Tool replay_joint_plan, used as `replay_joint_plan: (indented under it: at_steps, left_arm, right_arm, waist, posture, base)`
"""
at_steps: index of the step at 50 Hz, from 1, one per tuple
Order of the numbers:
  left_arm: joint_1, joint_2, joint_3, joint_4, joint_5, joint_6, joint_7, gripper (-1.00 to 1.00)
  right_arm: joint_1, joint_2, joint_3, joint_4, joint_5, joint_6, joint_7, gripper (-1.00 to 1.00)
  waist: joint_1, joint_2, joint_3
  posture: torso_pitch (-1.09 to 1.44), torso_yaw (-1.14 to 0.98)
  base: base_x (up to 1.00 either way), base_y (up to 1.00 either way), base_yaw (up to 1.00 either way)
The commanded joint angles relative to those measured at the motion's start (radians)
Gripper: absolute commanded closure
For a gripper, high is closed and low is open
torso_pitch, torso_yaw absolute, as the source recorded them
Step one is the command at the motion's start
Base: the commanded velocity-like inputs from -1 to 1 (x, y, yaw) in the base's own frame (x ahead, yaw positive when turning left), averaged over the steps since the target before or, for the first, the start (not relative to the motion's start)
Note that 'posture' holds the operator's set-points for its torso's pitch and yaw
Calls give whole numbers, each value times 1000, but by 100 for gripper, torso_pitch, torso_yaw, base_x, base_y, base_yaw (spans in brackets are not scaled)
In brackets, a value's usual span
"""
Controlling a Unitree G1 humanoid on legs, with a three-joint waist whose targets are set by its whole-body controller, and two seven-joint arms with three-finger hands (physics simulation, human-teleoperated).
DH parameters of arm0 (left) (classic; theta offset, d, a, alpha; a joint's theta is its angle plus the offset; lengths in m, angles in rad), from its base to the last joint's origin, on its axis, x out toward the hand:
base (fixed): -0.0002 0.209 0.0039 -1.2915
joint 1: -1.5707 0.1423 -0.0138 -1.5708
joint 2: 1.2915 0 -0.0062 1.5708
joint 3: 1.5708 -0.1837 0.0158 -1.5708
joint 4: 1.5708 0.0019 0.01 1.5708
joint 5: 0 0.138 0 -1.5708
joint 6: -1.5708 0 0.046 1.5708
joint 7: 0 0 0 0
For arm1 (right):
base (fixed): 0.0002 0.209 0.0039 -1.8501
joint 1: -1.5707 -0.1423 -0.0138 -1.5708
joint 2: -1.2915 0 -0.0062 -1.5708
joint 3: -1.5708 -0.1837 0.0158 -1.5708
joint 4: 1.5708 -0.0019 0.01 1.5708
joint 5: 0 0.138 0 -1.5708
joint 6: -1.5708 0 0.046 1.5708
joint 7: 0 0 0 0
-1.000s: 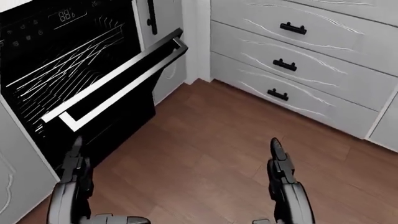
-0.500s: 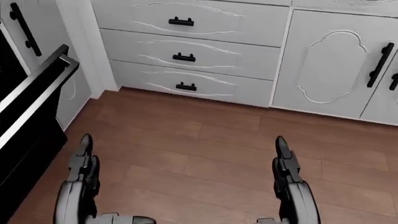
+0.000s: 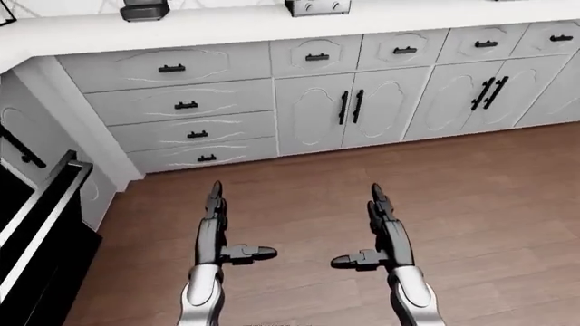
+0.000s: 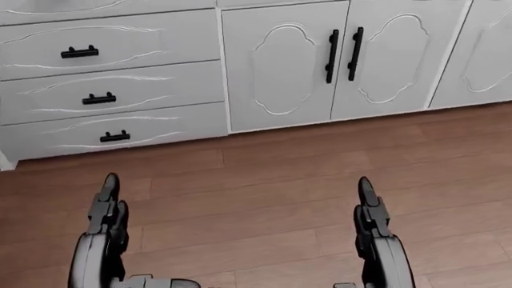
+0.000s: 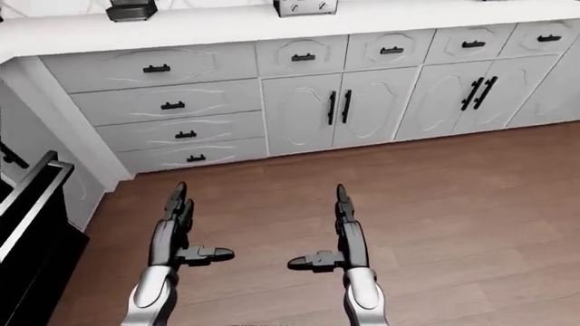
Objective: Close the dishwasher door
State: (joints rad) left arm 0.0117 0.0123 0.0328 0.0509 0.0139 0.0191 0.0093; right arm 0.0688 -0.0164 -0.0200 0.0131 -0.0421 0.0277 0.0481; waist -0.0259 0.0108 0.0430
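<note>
Black, half-open dishwasher door [image 3: 41,217] sat at the far left edge of the left-eye view, its bright top rail angling out over the wood floor [image 3: 508,204]; the head view did not show it at all. Nothing touched the door.

Left hand [image 3: 217,234] and right hand [image 3: 381,234] were both held out low over the floor, fingers straight and thumbs turned inward toward each other, open and holding nothing. The left hand was the nearer one to the door but well apart from it.

Beyond the hands, white drawers [image 3: 185,105] with black pulls stood at the left of the cabinet run, and double cabinet doors [image 3: 349,112] with vertical black handles stood to their right. A white bench [image 3: 272,24] ran above, carrying two small appliances [image 3: 317,7] cut off at the top edge.

Judgement: the robot was facing the cabinets, not the door, and was turning right, away from it. To close it well: turn the body left until the door's rail lies between the hands, step close, then place an open left palm under or against the rail and push upward and inward in one steady arc, avoiding the gap at the hinge side.
</note>
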Motion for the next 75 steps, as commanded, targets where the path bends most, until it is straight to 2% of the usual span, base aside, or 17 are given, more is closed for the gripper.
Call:
replay_joint_plan:
  at_steps: [1,6,13,18,29,36,37,41,46,49,56,59,64,68,69,71,75]
  left_arm:
    - [-15,6,10,-43,0,-31,7,-100]
    - [-14,6,9,-48,0,-29,6,-100]
    - [-11,6,9,-53,-1,-26,4,-100]
    - [-11,6,9,-55,-1,-24,4,-100]
    - [-10,6,11,-58,-2,-22,5,-100]
    - [-10,5,9,-60,-1,-22,6,-100]
    - [-10,5,9,-60,-1,-21,7,-100]
    - [-9,5,9,-62,-1,-21,6,-100]
    - [-7,5,8,-67,-1,-18,7,-100]
    - [-7,5,8,-65,-1,-20,7,-100]
    - [-5,4,7,-67,0,-18,6,-100]
    - [-5,4,6,-68,1,-17,6,-100]
    - [-6,5,8,-70,-1,-15,6,-100]
    - [-8,5,9,-67,-1,-16,6,-100]
    - [-8,5,9,-69,-1,-15,6,-100]
    - [-7,5,9,-71,-2,-14,6,-100]
    - [-4,4,7,-77,-1,-12,6,-100]
  right_arm:
    - [-16,3,9,-42,3,-30,6,-100]
    - [-20,3,3,-53,-6,-9,-13,-100]
    - [-20,4,10,-66,-11,6,-12,-100]
    - [-25,4,15,-70,-17,22,-11,-100]
    - [-20,4,12,-63,-17,14,-11,-100]
    - [-17,4,11,-70,-15,17,-11,-100]
    - [-17,4,11,-72,-15,18,-11,-100]
    - [-13,4,10,-81,-14,23,-10,-100]
    - [-11,4,10,-91,-15,31,-10,-100]
    - [-12,4,11,-92,-16,33,-11,-100]
    - [-12,6,15,-100,-15,39,-9,-100]
    - [-16,6,15,-97,-14,40,-8,-100]
    - [-13,5,14,-97,-12,36,-8,-100]
    - [-15,5,13,-87,-13,32,-10,-100]
    - [-15,5,13,-84,-12,32,-9,-100]
    - [-14,5,13,-85,-13,33,-11,-100]
    - [-10,5,14,-92,-15,36,-11,-100]
  waist:
    - [7,-2,-9]
    - [29,83,-25]
    - [28,-23,-36]
    - [27,-14,-59]
    - [25,19,-28]
    - [24,-59,-11]
    - [16,-26,-20]
    - [15,-54,-35]
    - [13,3,-17]
    - [11,78,-50]
    - [35,-2,-22]
    - [36,15,-24]
    - [33,-27,-21]
    - [24,-119,-40]
    - [2,-59,-27]
    - [14,-106,-31]
    - [10,-89,-27]
  posture:
    - [0,0]
    - [0,0]
    - [0,0]
    - [0,0]
    - [0,0]
    - [0,0]
    - [0,0]
    - [0,0]
    - [0,0]
    - [0,0]
    - [0,0]
    - [0,0]
    - [0,0]
    - [0,0]
    - [0,0]
    - [0,0]
    - [0,0]
  base:
    - [0,0,-67]
    - [0,0,-41]
    - [0,0,0]
    - [0,2,0]
    - [0,11,0]
    - [0,22,0]
    - [0,29,0]
    - [0,29,0]
    - [0,28,0]
    - [0,29,0]
    - [0,25,4]
    - [0,0,43]
    - [0,0,53]
    - [0,0,53]
    - [0,48,0]
    - [0,47,0]
    - [0,47,0]
